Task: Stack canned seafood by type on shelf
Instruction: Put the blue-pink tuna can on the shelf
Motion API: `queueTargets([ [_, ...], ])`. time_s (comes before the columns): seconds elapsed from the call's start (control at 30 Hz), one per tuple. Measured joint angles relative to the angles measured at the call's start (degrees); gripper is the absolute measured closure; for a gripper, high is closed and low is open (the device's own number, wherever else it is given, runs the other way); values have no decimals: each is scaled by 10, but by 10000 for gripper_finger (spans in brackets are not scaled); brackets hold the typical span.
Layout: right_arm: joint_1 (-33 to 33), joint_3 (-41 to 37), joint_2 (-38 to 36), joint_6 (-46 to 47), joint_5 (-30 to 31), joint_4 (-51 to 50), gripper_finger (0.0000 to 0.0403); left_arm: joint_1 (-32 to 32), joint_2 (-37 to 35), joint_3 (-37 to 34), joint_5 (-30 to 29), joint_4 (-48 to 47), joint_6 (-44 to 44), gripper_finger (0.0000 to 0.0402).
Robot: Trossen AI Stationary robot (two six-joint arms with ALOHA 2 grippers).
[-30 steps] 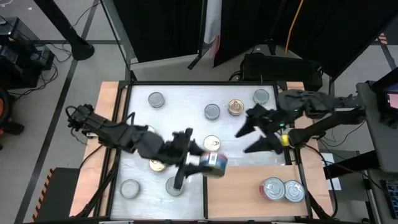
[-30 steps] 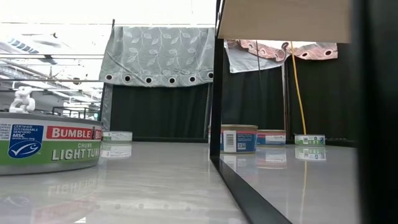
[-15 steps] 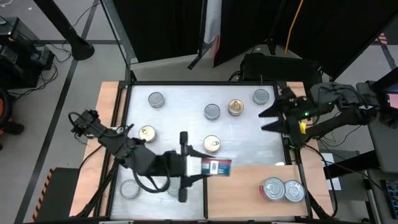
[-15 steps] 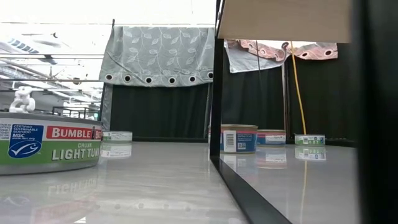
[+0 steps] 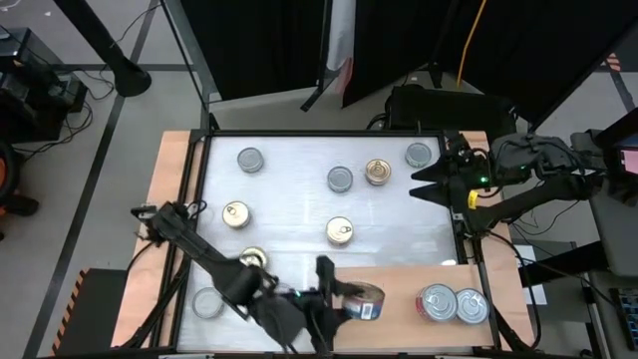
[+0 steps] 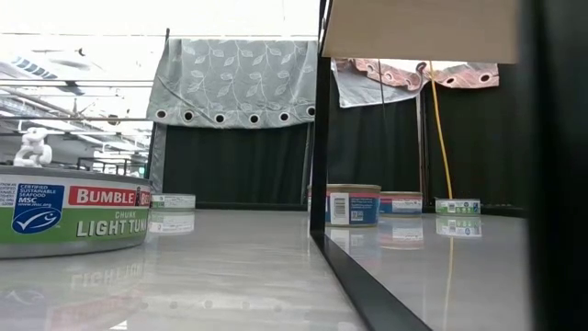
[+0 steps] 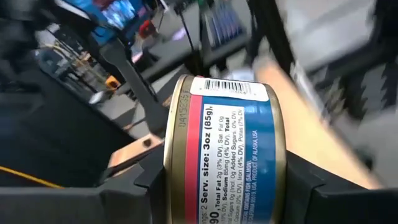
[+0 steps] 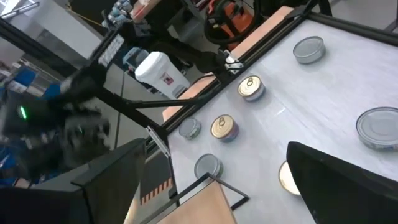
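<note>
My left gripper (image 5: 344, 299) is shut on a blue-and-red labelled can (image 5: 366, 298) and holds it over the left end of the light-brown shelf (image 5: 409, 284). Two silver-topped cans (image 5: 454, 304) stand side by side on the shelf's right part. Several more cans stand on the white table, among them gold-topped ones (image 5: 340, 231) (image 5: 378, 172) (image 5: 236, 212) and silver ones (image 5: 249, 160) (image 5: 340, 179). My right gripper (image 5: 424, 179) hangs open at the table's right edge, above the surface, with nothing between its fingers (image 8: 336, 180). My left gripper pinches the can between its two fingers, one finger (image 7: 146, 183) against each flat end (image 7: 174, 130), so the labelled wall (image 7: 230, 155) faces the wrist camera. The fingers come in nearly level from the table's left. The can is roughly upright, clear above the shelf.
A gold can (image 5: 253, 259) and a silver can (image 5: 207, 302) stand near the left arm's reach at the near left. A dark frame rail (image 5: 329, 309) borders the shelf's left side. In the low view a large green-labelled can (image 6: 73, 216) and a blue can (image 6: 353, 204) stand on the table.
My left gripper has carried the can from the table's middle toward the near edge and to the right, over the shelf's left end, sinking a little and rolling, so the can has turned about. My right gripper has drawn back toward the table's right edge, still open.
</note>
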Motion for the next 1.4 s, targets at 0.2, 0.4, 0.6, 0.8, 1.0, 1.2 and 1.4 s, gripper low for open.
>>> queueTargets([
  [0.2,0,0,21,6,0,4,23,-3,42,-1,-46,-53,86,196],
  [0.4,0,0,38,6,-1,28,23,-1,62,-1,-34,-100,89,191],
  [0.6,0,0,47,6,-2,39,23,10,62,-1,58,-134,46,189],
  [0.8,0,0,50,2,-2,54,23,27,62,-1,83,-161,22,188],
  [1.0,0,0,50,1,-2,55,23,37,62,-1,129,-154,16,181],
  [1.2,0,0,50,-8,-3,55,23,41,62,-1,120,-154,17,134],
  [1.4,0,0,49,-23,-3,54,23,39,62,-1,113,-151,23,118],
])
